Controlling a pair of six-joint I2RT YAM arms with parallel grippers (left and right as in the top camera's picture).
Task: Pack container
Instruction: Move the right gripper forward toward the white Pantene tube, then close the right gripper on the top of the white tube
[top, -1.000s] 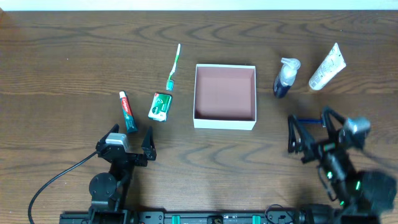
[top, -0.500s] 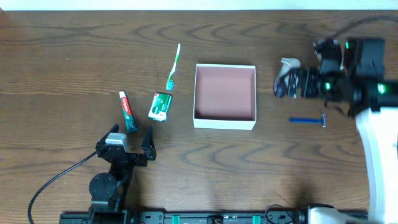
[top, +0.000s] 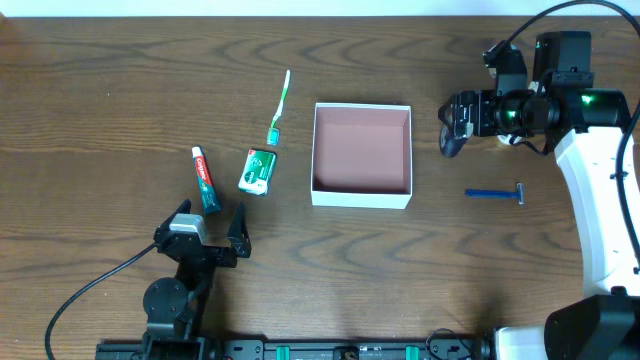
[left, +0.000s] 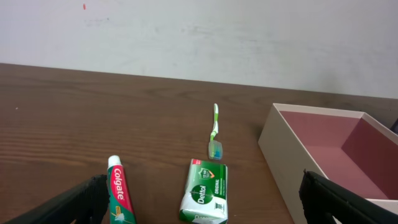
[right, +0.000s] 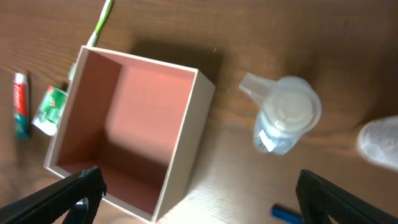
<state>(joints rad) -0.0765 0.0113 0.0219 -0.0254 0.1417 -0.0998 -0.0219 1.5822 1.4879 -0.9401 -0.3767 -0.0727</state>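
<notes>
Dark wood bench filled the overhead view, the container (top: 362, 198) empty at mid-frame. The right jaws hung at upper right over the bottle (top: 450, 143), with the container just left of them, so that arm looked nearer. The left jaws sat at lower left, well apart. In the left wrist view, the container (left: 280, 155) lay at the right edge and the jaws were spread wide. In the right wrist view, the bottle (right: 286, 118) stood beside the container (right: 186, 149), and the jaws were wide, gripping nothing.

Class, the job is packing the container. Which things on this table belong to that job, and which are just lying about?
Belongs to the job: the container; probably to go in it, the spray bottle, razor, toothbrush, toothpaste and soap packet.

Just lying about: the black cable trailing from the left arm.
</notes>
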